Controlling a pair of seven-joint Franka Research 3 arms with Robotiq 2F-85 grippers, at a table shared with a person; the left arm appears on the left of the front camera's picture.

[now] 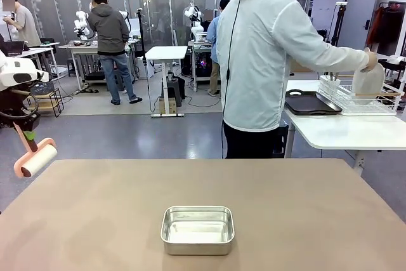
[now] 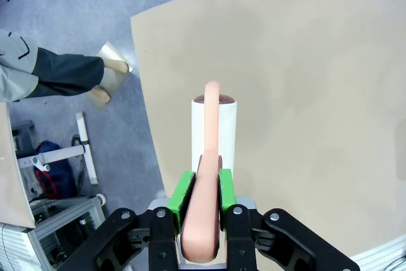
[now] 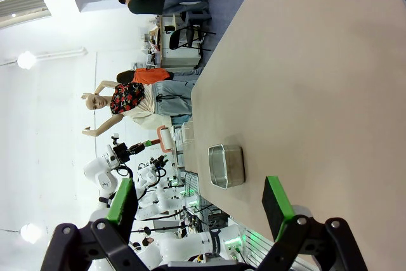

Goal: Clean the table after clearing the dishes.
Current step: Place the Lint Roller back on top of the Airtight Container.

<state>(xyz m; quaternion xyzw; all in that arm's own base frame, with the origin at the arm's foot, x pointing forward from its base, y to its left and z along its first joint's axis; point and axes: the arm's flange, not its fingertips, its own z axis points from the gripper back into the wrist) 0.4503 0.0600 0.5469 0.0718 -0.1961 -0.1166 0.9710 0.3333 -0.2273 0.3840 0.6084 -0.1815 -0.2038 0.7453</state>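
From the front, the left end effector (image 1: 26, 135) holds a lint roller (image 1: 37, 160) clear of the bench's (image 1: 304, 220) left edge; a person (image 1: 266, 61) racks a plate (image 1: 368, 82) far right. Left wrist: pads (image 2: 184, 190) clamp its pink handle, ready for rolling. Right wrist: right end effector (image 3: 200, 204) gapes empty facing the steel pan (image 3: 227, 165).

Matt tan table (image 1: 304, 207); shiny steel pan (image 1: 197, 229).

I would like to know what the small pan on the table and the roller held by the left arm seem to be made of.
The pan looks like bare steel with a brushed, shiny finish: it reflects light along its rim. The roller seems to have a smooth salmon-pink plastic handle, clamped in the left gripper, and a white drum, probably sticky paper, though that is not certain. The table looks matte tan.
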